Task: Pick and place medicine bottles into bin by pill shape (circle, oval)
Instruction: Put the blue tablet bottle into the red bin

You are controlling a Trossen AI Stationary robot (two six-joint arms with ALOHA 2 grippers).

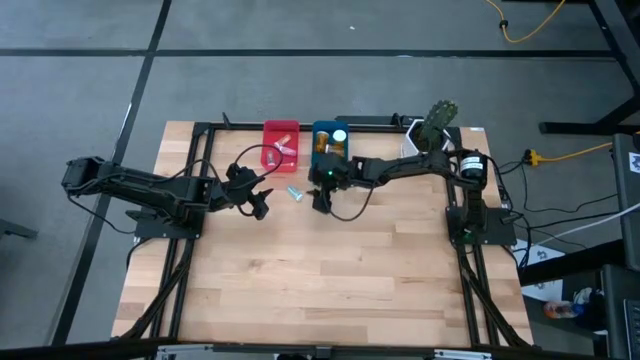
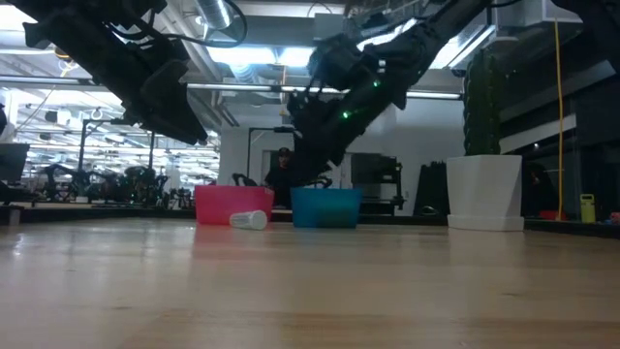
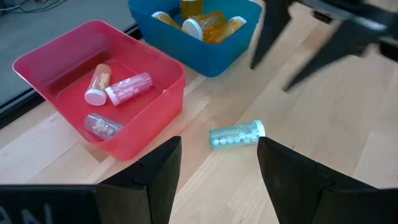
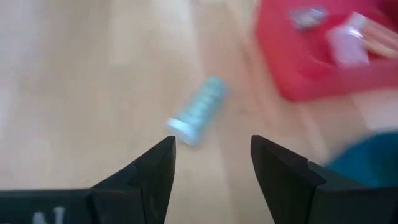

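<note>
— Home or lab?
— A robotics lab. Beyond the left gripper (image 2: 179,121) run ceiling ducts (image 2: 218,19) and rows of equipment (image 2: 87,184); cables (image 1: 545,25) trail over grey floor past the wooden table (image 1: 330,270).

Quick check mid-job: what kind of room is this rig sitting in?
Likely a robotics lab or workshop: a wooden table on a metal frame, cables trailing over a grey floor, and more equipment benches under strip lights behind.
</note>
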